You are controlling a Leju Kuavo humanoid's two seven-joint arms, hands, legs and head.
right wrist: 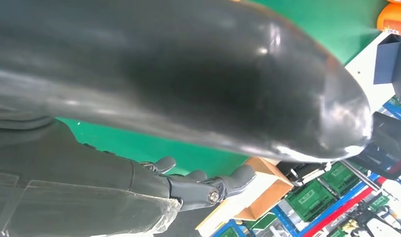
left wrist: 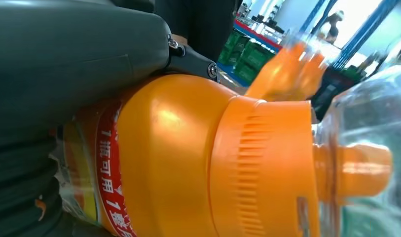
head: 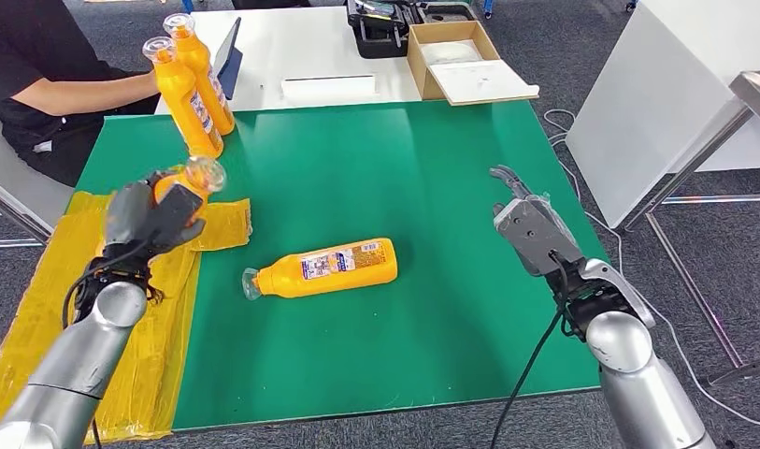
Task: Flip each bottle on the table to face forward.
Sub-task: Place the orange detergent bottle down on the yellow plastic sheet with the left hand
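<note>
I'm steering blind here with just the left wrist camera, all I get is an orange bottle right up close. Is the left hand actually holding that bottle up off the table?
Observer: Yes. In the head view the left hand grips an orange bottle at a tilt, over the yellow sheet at the green mat's left edge.
Operator: Any other bottles?
Observer: Three. Two standing bottles are together at the mat's far left corner, and one lying bottle is on its side mid-mat, cap toward the robot's left.
Operator: And the right hand?
Observer: The right hand is above the mat's right side, fingers apart, holding nothing.
</note>
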